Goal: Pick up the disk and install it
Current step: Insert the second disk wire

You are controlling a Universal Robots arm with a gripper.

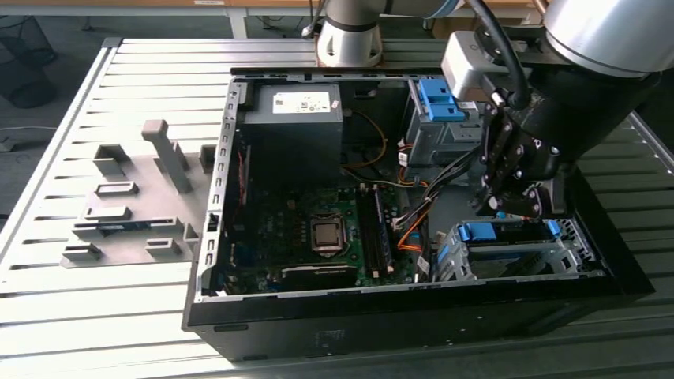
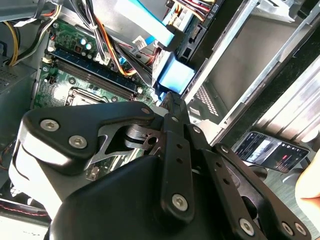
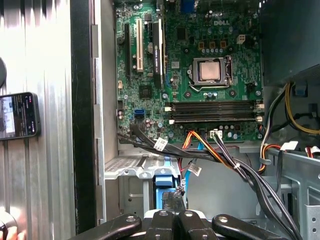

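Black gripper (image 1: 513, 207) linkage loomed closest, fingers shut, just above the disk (image 1: 506, 231) in the computer case's (image 1: 421, 316) drive cage beside tangled cables (image 3: 215, 150).

The exterior view looks down at an angle on the open computer case (image 1: 226, 237) lying on the slatted counter (image 1: 95, 316), arm included. Both wrist views sit close inside the case, sharing the motherboard (image 3: 200, 75) and a phone (image 3: 19, 116) lying outside
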